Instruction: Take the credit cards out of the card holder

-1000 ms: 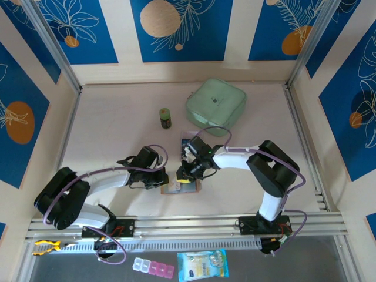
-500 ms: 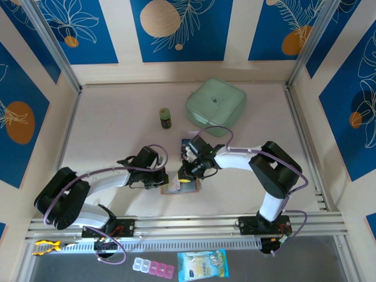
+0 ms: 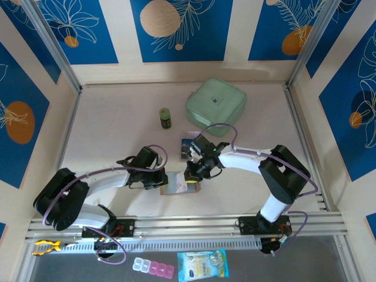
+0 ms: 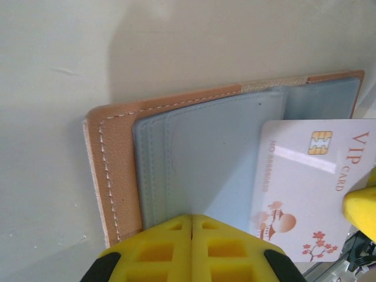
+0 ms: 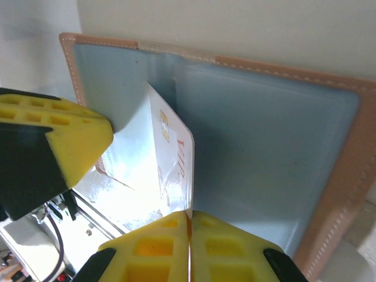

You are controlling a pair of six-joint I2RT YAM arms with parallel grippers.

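Beyond the card holder [image 3: 175, 189] — green case [image 3: 215, 107], maybe jar [image 3: 166, 118].

Blue leaf-printed wall panels [image 3: 205, 44] surround a pale tabletop [image 3: 117, 135].

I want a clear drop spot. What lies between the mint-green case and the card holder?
In the top external view a dark blue card lies on the table there. The right gripper, shut on a white card, works at the card holder.

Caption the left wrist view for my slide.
Shut left gripper at open card holder, white VIP card over it.
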